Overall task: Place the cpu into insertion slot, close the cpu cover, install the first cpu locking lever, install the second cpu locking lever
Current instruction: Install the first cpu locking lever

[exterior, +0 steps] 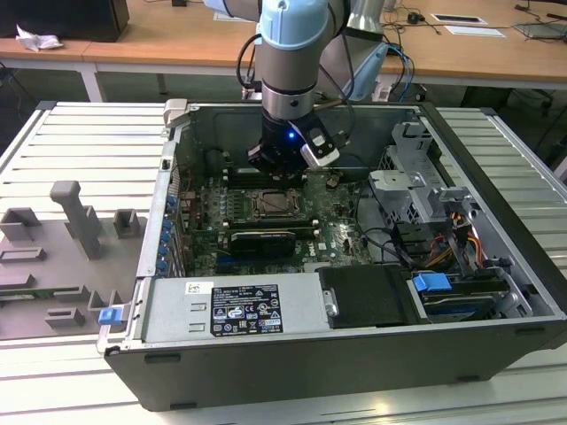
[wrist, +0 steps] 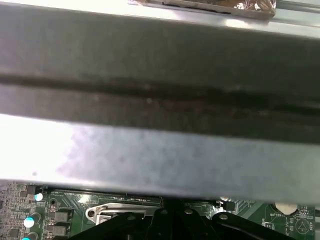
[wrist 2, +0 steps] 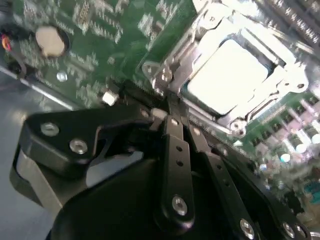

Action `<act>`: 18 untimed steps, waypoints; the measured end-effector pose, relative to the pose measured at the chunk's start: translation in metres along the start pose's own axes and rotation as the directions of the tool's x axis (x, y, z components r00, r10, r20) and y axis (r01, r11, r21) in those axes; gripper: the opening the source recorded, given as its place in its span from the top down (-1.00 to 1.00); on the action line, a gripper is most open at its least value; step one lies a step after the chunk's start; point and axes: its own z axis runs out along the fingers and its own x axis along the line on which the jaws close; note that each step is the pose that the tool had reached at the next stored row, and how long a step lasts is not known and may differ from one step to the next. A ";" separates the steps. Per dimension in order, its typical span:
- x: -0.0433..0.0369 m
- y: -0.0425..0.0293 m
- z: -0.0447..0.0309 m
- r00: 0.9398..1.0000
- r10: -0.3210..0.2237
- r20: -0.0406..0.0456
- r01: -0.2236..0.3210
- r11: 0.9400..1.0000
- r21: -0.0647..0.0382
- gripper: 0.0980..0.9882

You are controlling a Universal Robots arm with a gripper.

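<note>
The cpu (wrist 2: 230, 75) shows its pale metal top, lying flat in the insertion slot (exterior: 275, 205) on the green motherboard. The silvery cpu cover (wrist 2: 170, 70) lies down around it as a frame, and its edge (wrist: 107, 212) also shows in the first wrist view. My black gripper (wrist 2: 170, 107) hangs over the board at the slot's rim, on the side towards the case's back wall. Its fingers (wrist 2: 175, 150) come together at the tip, shut, with nothing seen between them. In the exterior view the gripper (exterior: 279, 168) stands just behind the slot.
The open computer case (exterior: 496, 221) walls in the board. A power supply box (exterior: 248, 310) sits at the front and a drive cage (exterior: 416, 186) at the exterior view's right. A round coin battery (wrist 2: 49, 41) lies on the board. Grey fixtures (exterior: 80, 221) stand outside at the exterior view's left.
</note>
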 end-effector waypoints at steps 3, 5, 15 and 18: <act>0.0000 0.0000 -0.0005 1.000 0.000 0.000 0.000 1.000 0.000 0.98; -0.0003 0.0007 -0.0064 1.000 0.000 0.000 0.000 1.000 0.000 0.98; -0.0002 -0.0029 -0.0114 1.000 0.000 0.000 0.000 1.000 0.001 0.98; 0.0000 -0.0044 -0.0116 1.000 0.000 0.000 0.000 1.000 0.001 0.98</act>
